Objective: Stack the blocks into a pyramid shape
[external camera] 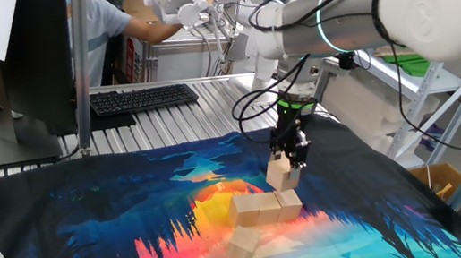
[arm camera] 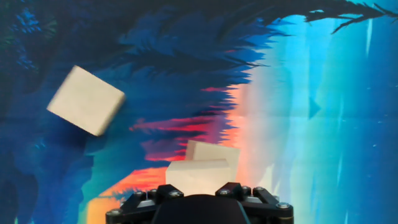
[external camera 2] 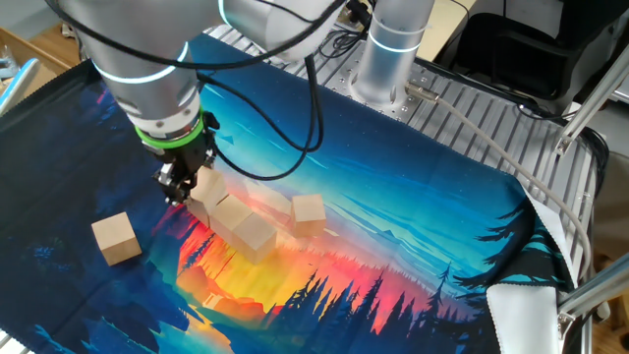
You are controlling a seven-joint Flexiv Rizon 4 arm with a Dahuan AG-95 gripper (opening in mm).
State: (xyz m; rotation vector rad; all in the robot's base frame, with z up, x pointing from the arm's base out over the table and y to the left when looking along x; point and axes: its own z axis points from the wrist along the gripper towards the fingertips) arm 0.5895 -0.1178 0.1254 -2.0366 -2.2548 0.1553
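My gripper is low over the cloth and shut on a tan wooden block, which hangs tilted just above and behind a row of three blocks. In the other fixed view the gripper partly hides the held block, which is at the end of a diagonal line with two blocks; another block sits apart to the right. A loose block lies nearer the front, also in the other fixed view and the hand view. The hand view shows the held block at the fingers; the fingertips are hidden.
The blocks lie on a colourful printed cloth over a ribbed metal table. A keyboard and a monitor stand at the back. A person sits behind. Cables run along the metal surface.
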